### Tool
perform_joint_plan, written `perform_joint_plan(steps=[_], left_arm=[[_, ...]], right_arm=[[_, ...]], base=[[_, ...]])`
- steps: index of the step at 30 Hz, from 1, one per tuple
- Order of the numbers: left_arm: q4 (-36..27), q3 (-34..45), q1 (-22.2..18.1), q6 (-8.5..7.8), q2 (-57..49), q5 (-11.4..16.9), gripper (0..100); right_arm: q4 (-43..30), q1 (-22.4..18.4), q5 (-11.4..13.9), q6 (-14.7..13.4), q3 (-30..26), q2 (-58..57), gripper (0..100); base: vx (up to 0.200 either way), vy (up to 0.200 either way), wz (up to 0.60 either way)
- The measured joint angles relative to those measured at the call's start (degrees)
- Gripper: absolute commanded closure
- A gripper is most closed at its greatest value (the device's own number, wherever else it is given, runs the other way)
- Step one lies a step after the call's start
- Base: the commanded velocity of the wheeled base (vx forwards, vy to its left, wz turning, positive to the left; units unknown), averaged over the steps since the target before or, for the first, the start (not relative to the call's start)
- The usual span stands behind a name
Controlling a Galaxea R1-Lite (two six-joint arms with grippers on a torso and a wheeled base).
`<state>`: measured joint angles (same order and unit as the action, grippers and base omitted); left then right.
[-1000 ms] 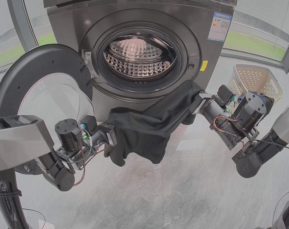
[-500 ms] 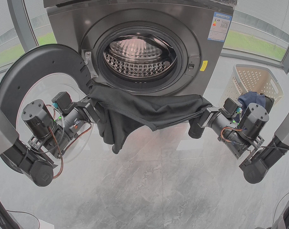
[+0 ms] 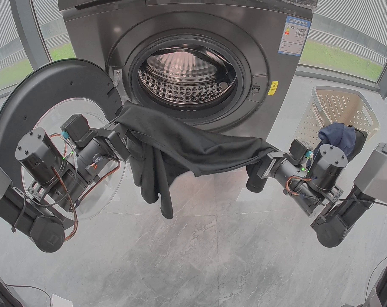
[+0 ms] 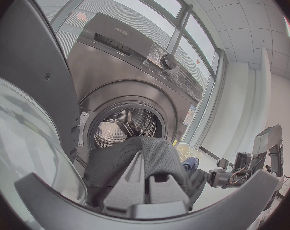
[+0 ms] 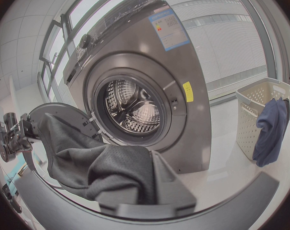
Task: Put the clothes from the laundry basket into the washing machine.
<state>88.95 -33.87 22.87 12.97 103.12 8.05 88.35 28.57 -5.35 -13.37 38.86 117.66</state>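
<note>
Left gripper and right gripper each clamped on black garment, slung below drum opening; step likely needed left end raised so hanging tail cleared rim

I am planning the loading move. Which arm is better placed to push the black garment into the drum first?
Probably left. The left gripper holds the black garment close to the lower edge of the drum opening; the right gripper holds the other end lower, nearer the laundry basket.

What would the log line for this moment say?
left tool: holds black fabric garment; right tool: holds its other end; garment: hanging outside open grey washing machine; dark blue cloth: over beige basket rim
</note>
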Motion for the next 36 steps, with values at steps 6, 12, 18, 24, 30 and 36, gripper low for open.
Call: perform_joint_plan(steps=[6,12,18,24,30,36], left_arm=[[-0.06,0.44,1.13,-0.15,0.11,-0.13,100],[0.0,0.96,1.93,-0.3,1.45,-0.57,100],[0.0,0.41,2.65,-0.61,2.89,-1.21,100],[0.0,-0.91,2.78,-0.66,2.97,-1.45,100],[0.02,-3.01,2.79,-0.61,3.0,-3.12,100],[0.02,-3.56,2.79,-0.61,3.19,-3.43,100]], right_arm=[[0.0,0.66,-0.09,1.34,-0.74,3.67,0],[0.01,1.38,0.16,3.23,-1.82,9.35,0],[0.01,2.38,0.27,3.63,-1.83,13.79,0],[0.06,2.67,0.35,3.63,-2.77,14.95,0],[0.06,4.5,0.49,3.63,-4.44,15.03,0],[0.06,8.66,0.62,3.74,-2.13,14.95,0]], base=[[0.0,0.0,0.0],[0.0,0.0,0.0],[0.0,0.0,0.0],[0.0,0.0,0.0],[0.0,0.0,0.0],[0.0,0.0,0.0]])
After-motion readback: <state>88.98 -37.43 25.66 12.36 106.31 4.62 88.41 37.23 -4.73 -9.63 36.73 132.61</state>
